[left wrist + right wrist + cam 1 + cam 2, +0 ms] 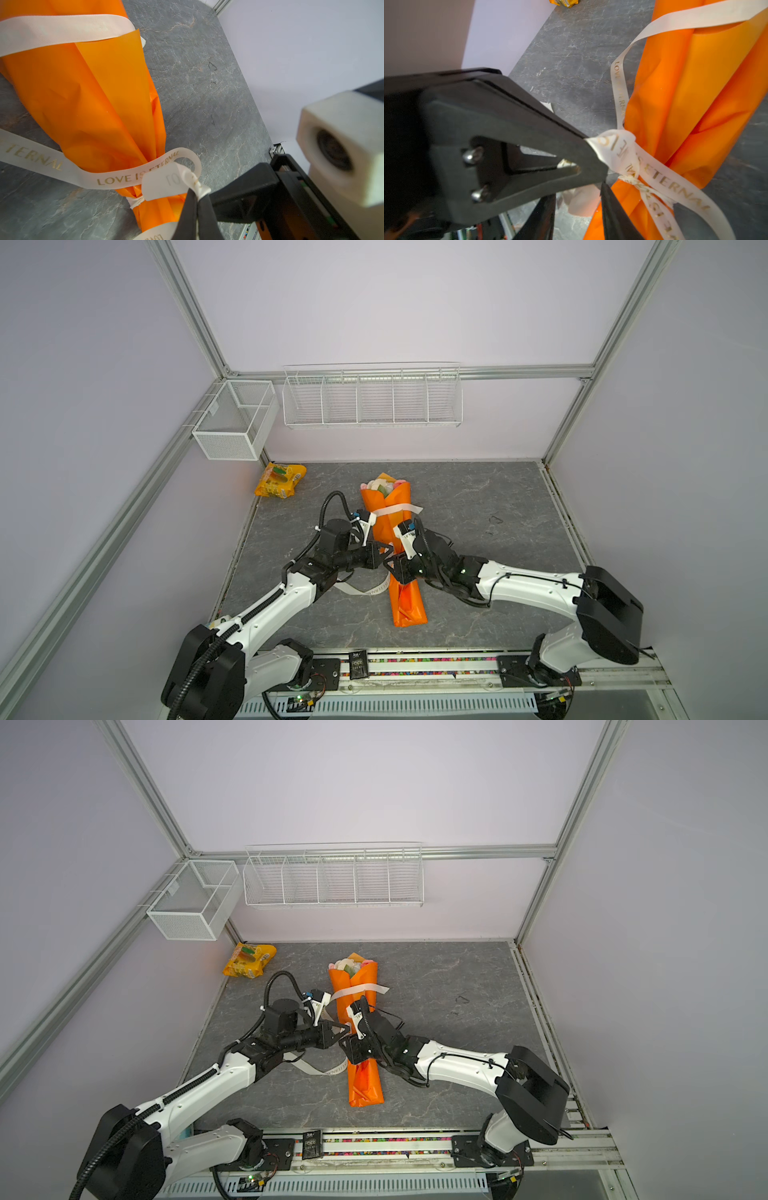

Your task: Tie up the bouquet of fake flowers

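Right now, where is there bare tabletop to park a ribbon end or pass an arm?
Widest bare patch: tabletop between the bouquet and the right rail. Smaller ones: between snack packet and bouquet, and in front, right of its stem end. Crowded: mid-bouquet, where left fingers, right fingers and ribbon meet.

Room about the right pincer (386, 567): bare tabletop (498, 510) lies open to its right. The left pincer (390, 548) stands just before its tips, barring the way leftward. Bouquet (376, 499) and ribbon (395, 510) lie directly beneath both. Snack packet (280, 480) sits well beyond the left pincer.
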Tool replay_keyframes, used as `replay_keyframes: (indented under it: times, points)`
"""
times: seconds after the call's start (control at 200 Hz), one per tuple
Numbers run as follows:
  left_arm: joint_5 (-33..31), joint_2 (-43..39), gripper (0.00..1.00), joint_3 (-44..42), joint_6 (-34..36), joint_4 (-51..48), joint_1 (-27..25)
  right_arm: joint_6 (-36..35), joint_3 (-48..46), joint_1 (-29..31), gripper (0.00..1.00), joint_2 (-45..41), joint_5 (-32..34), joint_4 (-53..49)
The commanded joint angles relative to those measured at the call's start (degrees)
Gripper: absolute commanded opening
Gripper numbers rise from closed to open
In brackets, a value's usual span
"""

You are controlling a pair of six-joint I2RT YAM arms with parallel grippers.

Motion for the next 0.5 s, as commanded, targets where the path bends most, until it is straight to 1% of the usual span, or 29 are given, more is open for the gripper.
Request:
replay_keyframes:
  times: [0.0, 0.04, 0.145, 0.19, 0.25, 0.32, 0.345, 0.365, 0.455, 0.495]
  points:
    - [0.84, -0.22, 0.0, 1.23, -0.23, -0.52, -0.18, -0.54, 0.46, 0.51, 0.32, -0.17, 3.23, 4.43]
    - [1.03, -0.06, 0.0, 1.23, -0.2, -0.52, -0.19, -0.66, 0.63, 0.47, 0.28, -0.08, 2.93, 4.42]
    - [1.1, 0.19, 0.02, 1.41, -0.25, -0.86, -0.14, -0.38, 0.64, 0.61, 0.27, 0.02, 2.58, 4.22]
    - [1.42, 0.1, 0.02, 1.49, -0.22, -0.87, -0.13, -0.18, 0.4, 0.58, 0.26, 0.1, 2.59, 4.27]
    - [1.72, 0.18, 0.03, 1.41, -0.25, -0.76, -0.17, -0.16, 0.05, 0.68, 0.18, 0.12, 2.84, 4.49]
    - [1.38, -0.1, 0.11, 1.84, -0.24, -1.79, -0.13, -0.15, -0.69, 0.83, 0.1, -0.22, 3.94, 4.98]
    - [1.44, -0.34, 0.14, 1.97, -0.37, -2.17, -0.17, -0.15, -1.04, 0.84, 0.07, -0.35, 4.16, 5.27]
    - [1.38, -0.45, 0.2, 2.17, -0.48, -2.59, -0.19, -0.11, -1.24, 0.84, 0.07, -0.41, 4.45, 5.43]
    - [0.06, -1.21, 0.51, 4.3, -0.3, -6.83, -0.11, 0.74, -1.95, 0.85, 0.07, -0.58, 5.38, 5.73]
    - [-1.38, -1.68, 0.59, 5.61, -0.21, -9.91, -0.04, 1.24, -1.99, 0.96, 0.07, -0.66, 5.66, 5.98]
